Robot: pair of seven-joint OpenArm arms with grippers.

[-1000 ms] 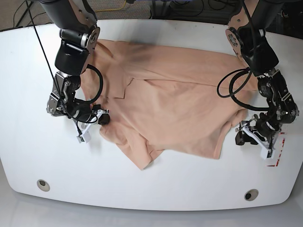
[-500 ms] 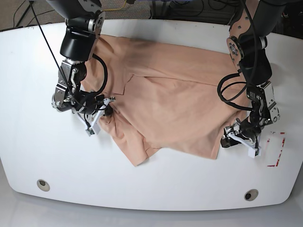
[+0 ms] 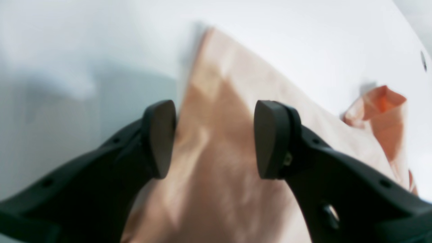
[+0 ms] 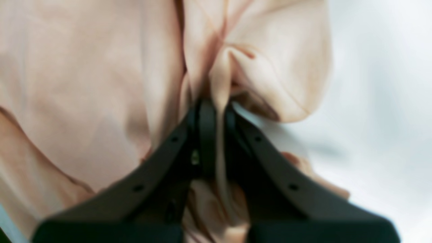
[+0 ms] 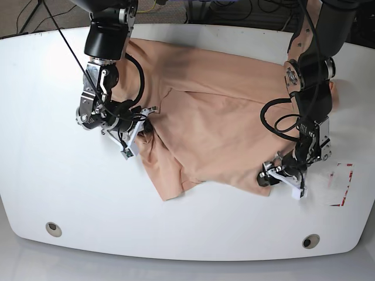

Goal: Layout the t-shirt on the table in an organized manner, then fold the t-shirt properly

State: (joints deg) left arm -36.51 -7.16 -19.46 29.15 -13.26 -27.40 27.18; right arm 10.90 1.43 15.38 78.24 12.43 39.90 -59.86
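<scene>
Peach-pink t-shirt (image 5: 217,117) spread rumpled across the glossy white worktop (image 5: 35,117), folds and creases over its middle, 1 crumpled corner pointing toward the worktop's near edge

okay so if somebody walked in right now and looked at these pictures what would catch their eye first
A rumpled peach t-shirt sprawls across the middle of the white table. The right gripper pinches a bunched fold at one side, while the left gripper hangs open over the opposite edge.

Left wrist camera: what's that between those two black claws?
Peach fabric of the t-shirt lies between the open pads of the left gripper; the left wrist view shows neither pad pressing it.
</scene>
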